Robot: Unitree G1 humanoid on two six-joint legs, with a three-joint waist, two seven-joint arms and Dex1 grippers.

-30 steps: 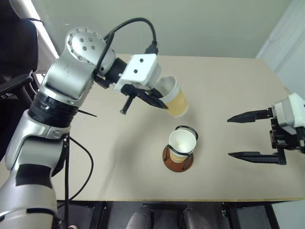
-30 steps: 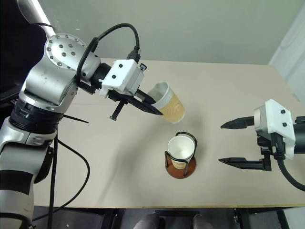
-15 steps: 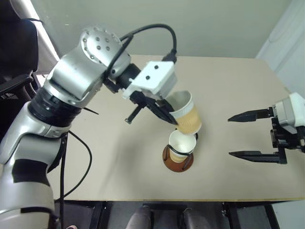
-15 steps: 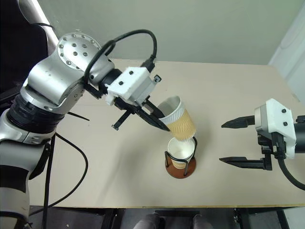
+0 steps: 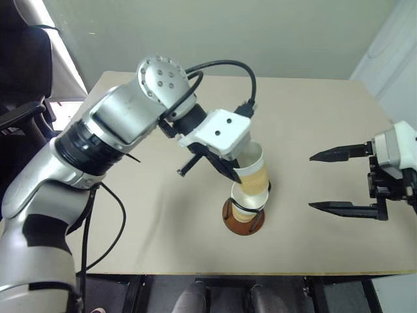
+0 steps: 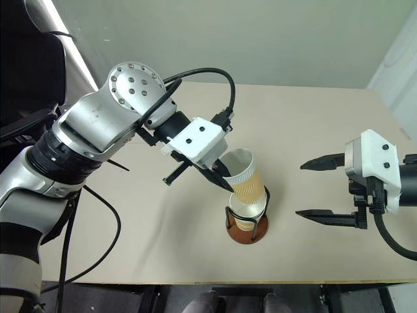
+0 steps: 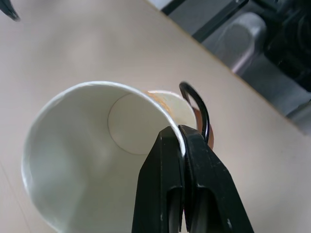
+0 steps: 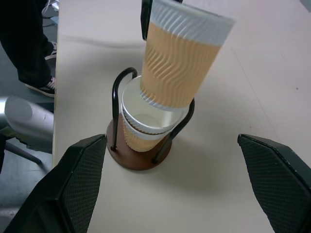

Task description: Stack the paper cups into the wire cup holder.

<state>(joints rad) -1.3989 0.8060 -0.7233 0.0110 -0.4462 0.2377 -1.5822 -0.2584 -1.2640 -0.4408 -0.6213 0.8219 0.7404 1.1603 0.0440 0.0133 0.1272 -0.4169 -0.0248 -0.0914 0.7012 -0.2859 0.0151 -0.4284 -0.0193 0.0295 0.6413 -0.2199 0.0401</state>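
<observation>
The wire cup holder (image 5: 229, 213), a reddish-brown disc with black wire loops (image 8: 118, 92), stands near the middle of the table with a paper cup (image 8: 144, 132) seated in it. My left gripper (image 5: 234, 177) is shut on the rim of a second tan paper cup (image 5: 253, 175), one finger inside and one outside (image 7: 194, 165). This cup (image 8: 180, 63) is tilted, and its base dips into the mouth of the seated cup. My right gripper (image 5: 311, 182) hovers open to the right of the holder with nothing between its fingers.
The beige table (image 5: 313, 98) has bare room all round the holder, and its front edge (image 5: 260, 272) runs close below. A black chair (image 5: 19, 85) stands past the table's left side. A person's legs and shoes (image 8: 34, 63) are just past the table's front edge.
My left gripper has carried the cup rightward and down, from over the bare table to the holder, where its base now enters the seated cup. The right gripper has stayed put.
</observation>
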